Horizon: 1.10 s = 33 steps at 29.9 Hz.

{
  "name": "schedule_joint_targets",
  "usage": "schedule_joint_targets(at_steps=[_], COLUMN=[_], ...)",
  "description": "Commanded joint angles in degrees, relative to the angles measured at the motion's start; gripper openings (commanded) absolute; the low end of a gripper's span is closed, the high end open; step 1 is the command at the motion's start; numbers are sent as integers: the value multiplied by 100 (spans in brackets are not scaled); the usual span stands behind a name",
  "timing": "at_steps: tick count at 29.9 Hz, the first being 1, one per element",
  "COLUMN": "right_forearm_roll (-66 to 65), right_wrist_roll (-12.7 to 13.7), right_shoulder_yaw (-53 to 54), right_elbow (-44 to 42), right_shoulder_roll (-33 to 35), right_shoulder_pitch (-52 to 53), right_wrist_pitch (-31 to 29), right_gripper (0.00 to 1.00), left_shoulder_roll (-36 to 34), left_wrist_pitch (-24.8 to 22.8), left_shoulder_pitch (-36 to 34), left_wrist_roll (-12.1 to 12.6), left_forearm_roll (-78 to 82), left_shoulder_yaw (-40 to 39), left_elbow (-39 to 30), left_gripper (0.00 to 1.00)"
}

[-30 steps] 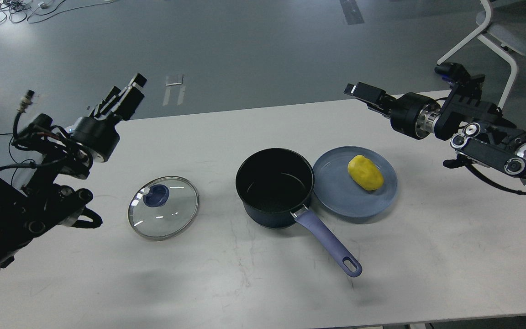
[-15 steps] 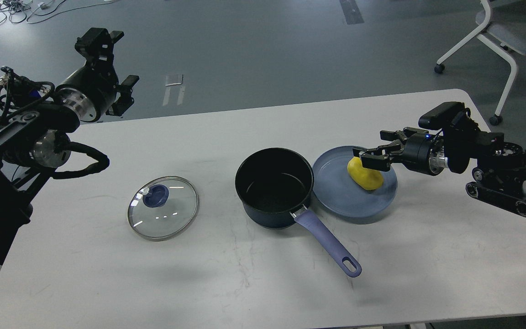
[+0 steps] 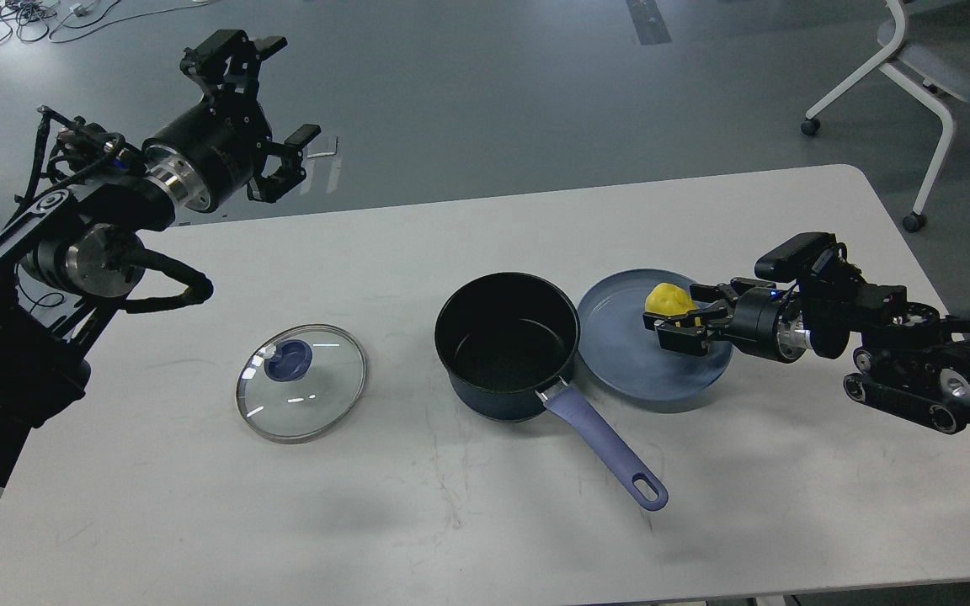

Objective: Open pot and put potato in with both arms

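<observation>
Right end effector (image 3: 677, 328) dropping lower since half second ago, fingers now bracketing potato (image 3: 668, 300) on plate (image 3: 620, 353), closing for lift toward open pot (image 3: 506, 341); left end effector (image 3: 262, 109) spreading wide, idling clear of lid (image 3: 301, 382).

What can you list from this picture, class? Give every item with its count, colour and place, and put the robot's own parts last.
Table: one, white, fills the lower view.
Pot: one, dark blue with a lilac handle, open, table centre.
Lid: one, clear glass with a blue knob, flat on the table left of the pot.
Plate: one, grey-blue, just right of the pot.
Potato: one, yellow, on the plate, between the right gripper's fingers.
Chair: one, white and grey, on the floor at the top right.
Cables: several, dark, on the floor at the top left.
Left gripper: one, black, open, raised beyond the table's far left edge.
Right gripper: one, black, over the plate around the potato.
</observation>
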<state>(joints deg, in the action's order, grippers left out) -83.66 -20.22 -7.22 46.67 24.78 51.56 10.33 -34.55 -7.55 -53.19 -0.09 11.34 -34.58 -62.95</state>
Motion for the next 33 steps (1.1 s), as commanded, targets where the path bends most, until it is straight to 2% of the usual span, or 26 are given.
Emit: schedule_joint_targets(at_steps=[1, 3, 4, 6, 10, 13, 16, 17, 19, 21, 25, 28, 30, 31, 32, 33], right_forearm_roll=[-10, -10, -10, -10, -10, -1, 26, 26, 26, 26, 61, 70, 70, 78, 87, 96], right_wrist_roll=[1, 1, 1, 1, -78, -87, -96, -96, -288, -778, -778, -778, -778, -778, -778, -778], right_shoulder_yaw=[-86, -200, -296, -376, -447, -394, -368, -350, -350, -359, -411, -639, -937, -1026, -1114, -1123], right_elbow=[-35, -53, -96, -158, -360, -448, -404, -369, -194, 69, 70, -44, -227, -281, -307, -299], right_shoulder_roll=[-52, -105, -148, -201, -237, -376, -483, -491, -500, -570, -1035, -1501, -1703, -1748, -1783, -1792], right_shoulder_pitch=[-14, -5, 12, 12, 12, 100, 241, 397, 705, 1118, 1339, 1243, 1129, 1085, 1015, 936], right_wrist_pitch=[12, 21, 30, 65, 197, 311, 487, 713, 1180, 1418, 1410, 1401, 1401, 1401, 1401, 1401], right_gripper=[81, 74, 64, 51, 30, 24, 23, 23, 23, 23, 24, 24, 25, 27, 37, 57], left_shoulder_roll=[-25, -34, -43, -60, -69, -69, -78, -87, -95, -113, -104, -78, -69, -69, -69, -78], left_wrist_pitch=[-1, -1, -1, -1, 8, 17, 17, 17, 17, 0, -9, -9, -1, -1, -1, -1], left_shoulder_pitch=[11, 28, 54, 98, 142, 204, 222, 222, 222, 213, 213, 213, 213, 222, 222, 213], left_wrist_roll=[-52, -96, -149, -228, -325, -395, -404, -404, -404, -387, -290, -62, -44, -44, -52, -52], left_forearm_roll=[26, 52, 70, 87, 96, 114, 114, 114, 114, 105, 96, 87, 87, 87, 87, 87], left_shoulder_yaw=[4, 4, 13, 21, 65, 83, 83, 83, 83, 74, 22, 13, 13, 13, 4, 4], left_elbow=[2, 2, 10, 19, 19, 19, 19, 19, 19, 19, 10, 10, 10, 10, 10, 10], left_gripper=[98, 98, 98, 98, 98, 98, 98, 98, 98, 98, 98, 98, 98, 98, 98, 98])
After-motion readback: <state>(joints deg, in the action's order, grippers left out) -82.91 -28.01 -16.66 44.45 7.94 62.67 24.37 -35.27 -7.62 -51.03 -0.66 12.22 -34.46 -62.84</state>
